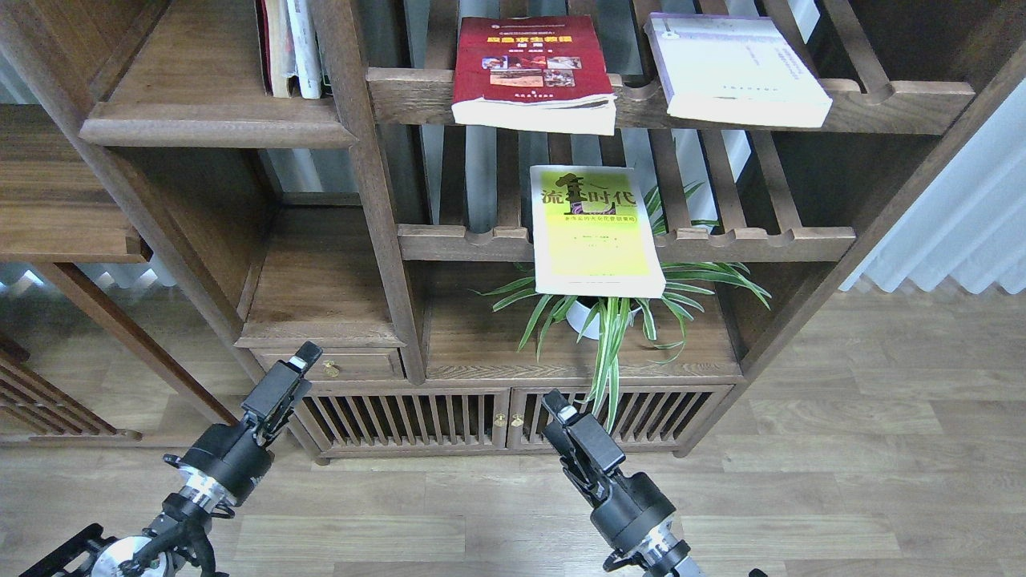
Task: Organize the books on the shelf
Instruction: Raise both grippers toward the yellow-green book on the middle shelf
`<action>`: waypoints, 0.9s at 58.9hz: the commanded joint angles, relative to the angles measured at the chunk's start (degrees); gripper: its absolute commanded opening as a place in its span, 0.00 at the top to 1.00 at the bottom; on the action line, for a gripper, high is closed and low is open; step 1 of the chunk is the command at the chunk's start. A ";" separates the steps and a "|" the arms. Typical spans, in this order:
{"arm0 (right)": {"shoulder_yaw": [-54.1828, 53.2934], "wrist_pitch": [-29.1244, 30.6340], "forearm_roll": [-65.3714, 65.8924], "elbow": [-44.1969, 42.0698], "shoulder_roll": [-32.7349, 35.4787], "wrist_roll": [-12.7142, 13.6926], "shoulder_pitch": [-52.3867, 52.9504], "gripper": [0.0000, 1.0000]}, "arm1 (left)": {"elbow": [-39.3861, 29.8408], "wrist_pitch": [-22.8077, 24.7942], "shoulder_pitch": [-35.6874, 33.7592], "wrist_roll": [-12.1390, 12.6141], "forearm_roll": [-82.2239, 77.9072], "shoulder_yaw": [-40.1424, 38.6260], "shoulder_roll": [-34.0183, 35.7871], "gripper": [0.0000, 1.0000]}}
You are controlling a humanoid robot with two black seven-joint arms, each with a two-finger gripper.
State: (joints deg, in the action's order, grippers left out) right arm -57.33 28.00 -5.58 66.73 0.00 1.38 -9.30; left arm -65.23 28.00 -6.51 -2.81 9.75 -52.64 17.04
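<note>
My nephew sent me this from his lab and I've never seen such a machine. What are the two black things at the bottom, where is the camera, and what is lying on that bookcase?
The camera sits in the robot's head, looking forward and down. The two black things are its own arms: the left gripper and the right gripper. Neither holds anything; both are low, in front of the cabinet doors. On the upper slatted rack lie a dark red book and a pale lavender-white book. A yellow-green book lies on the lower rack, above a potted plant. At the upper left, a solid shelf holds a few upright books.

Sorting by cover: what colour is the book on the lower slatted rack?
Yellow-green book with a black title, clearest in the head view.
</note>
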 commanded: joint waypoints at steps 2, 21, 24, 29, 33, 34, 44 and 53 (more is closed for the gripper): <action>-0.06 0.00 -0.13 0.07 0.00 -0.06 0.25 0.01 | 0.11 0.00 0.00 0.00 0.18 -0.01 0.27 0.00; 0.11 0.00 -0.22 -0.28 0.00 -0.06 1.57 0.01 | 0.37 0.00 0.00 -0.09 0.18 -0.01 -0.16 0.00; 0.11 0.00 -0.57 -0.46 0.00 -0.06 1.74 0.01 | 0.46 0.00 0.09 -0.09 0.18 -0.01 -0.16 0.00; 0.11 0.00 -2.06 -1.16 0.00 -0.06 2.44 0.01 | 0.46 0.00 0.09 -0.09 0.18 -0.01 -0.25 0.00; 0.11 0.00 -3.38 -1.95 0.00 -0.24 3.23 0.01 | 0.55 0.00 0.09 -0.09 0.18 -0.01 -0.16 0.00; 0.11 0.00 -3.65 -2.21 0.00 -0.50 3.41 0.01 | 0.55 0.00 0.09 -0.09 0.18 -0.01 -0.25 0.00; 0.11 0.00 -5.58 -4.76 0.00 -6.92 7.28 0.01 | 0.90 0.00 0.09 -0.09 0.09 -0.01 -0.52 0.00; 0.73 0.00 -5.58 -4.76 0.00 -9.12 7.72 0.01 | 0.90 0.00 0.09 -0.09 0.18 -0.27 -0.52 0.00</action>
State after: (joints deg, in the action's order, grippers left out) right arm -57.08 28.00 -11.12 62.02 0.00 -6.53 -1.88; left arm -64.34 28.00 -6.41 -2.91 9.86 -52.64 16.54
